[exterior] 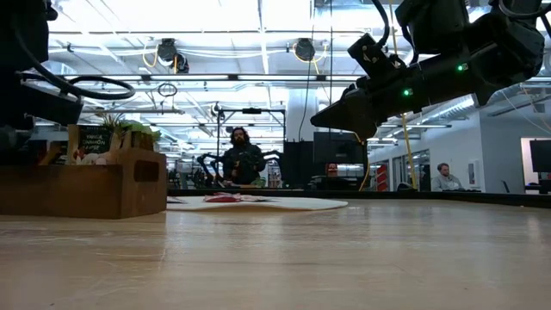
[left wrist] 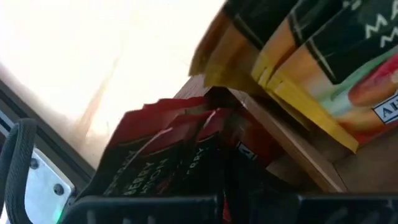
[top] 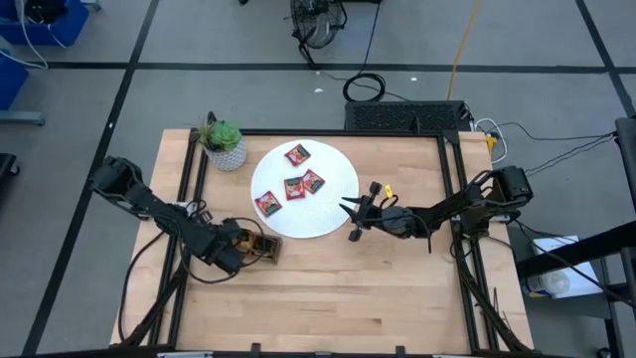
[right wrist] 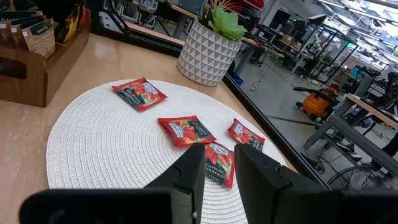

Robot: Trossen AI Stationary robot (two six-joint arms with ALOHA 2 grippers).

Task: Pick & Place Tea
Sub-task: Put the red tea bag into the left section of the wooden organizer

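The left gripper (top: pixel 260 246), jaws together, is down in the wooden tray (top: pixel 253 245) among sachets. The right gripper (top: pixel 348 210), jaws slightly apart, hovers above the white mat's (top: pixel 333 221) edge; four red tea sachets (top: pixel 297 155) lie there. Next the left gripper probably must grip a sachet in the tray.

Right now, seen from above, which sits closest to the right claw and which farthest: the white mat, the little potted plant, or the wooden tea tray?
1. White mat: its edge is just beside the right gripper.
2. Wooden tray: across the mat, under the left gripper.
3. Potted plant: far back corner.
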